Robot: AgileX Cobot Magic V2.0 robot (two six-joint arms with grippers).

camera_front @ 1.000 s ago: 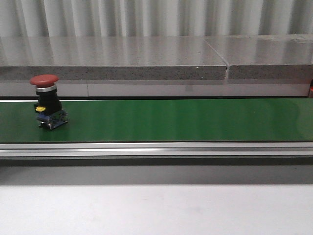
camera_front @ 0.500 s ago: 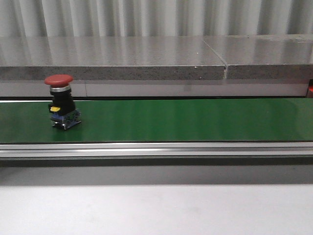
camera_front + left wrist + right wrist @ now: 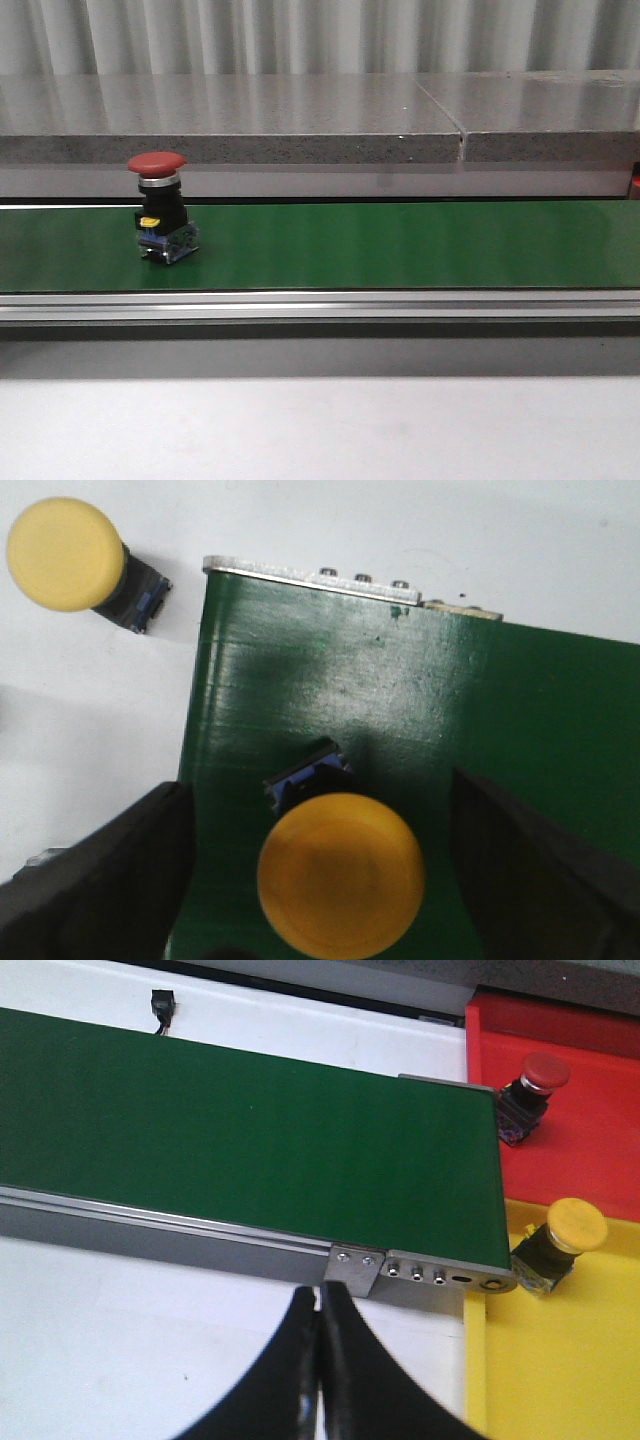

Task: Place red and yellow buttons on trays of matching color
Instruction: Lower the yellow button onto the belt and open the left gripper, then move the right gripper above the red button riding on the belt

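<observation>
I count two red buttons [image 3: 160, 205] [image 3: 528, 1087], three yellow buttons [image 3: 340, 870] [image 3: 72, 550] [image 3: 562, 1240]. Left gripper [image 3: 320, 880] spread wide, empty; right gripper [image 3: 320, 1360] clenched, empty.

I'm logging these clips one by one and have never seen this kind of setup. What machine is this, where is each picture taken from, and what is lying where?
This is a two-armed robot working at a green conveyor belt. The front view looks forward over the belt; a red button stands upright on it, left of the middle. No arm shows in this view.

The left wrist view looks down from the left arm. The left gripper is open, its fingers either side of a yellow button on the belt's end but not touching it. A second yellow button lies off the belt on the white surface.

The right wrist view shows the right gripper shut and empty, near the belt's other end. Beyond that end, a red tray holds a red button and a yellow tray holds a yellow one.
</observation>
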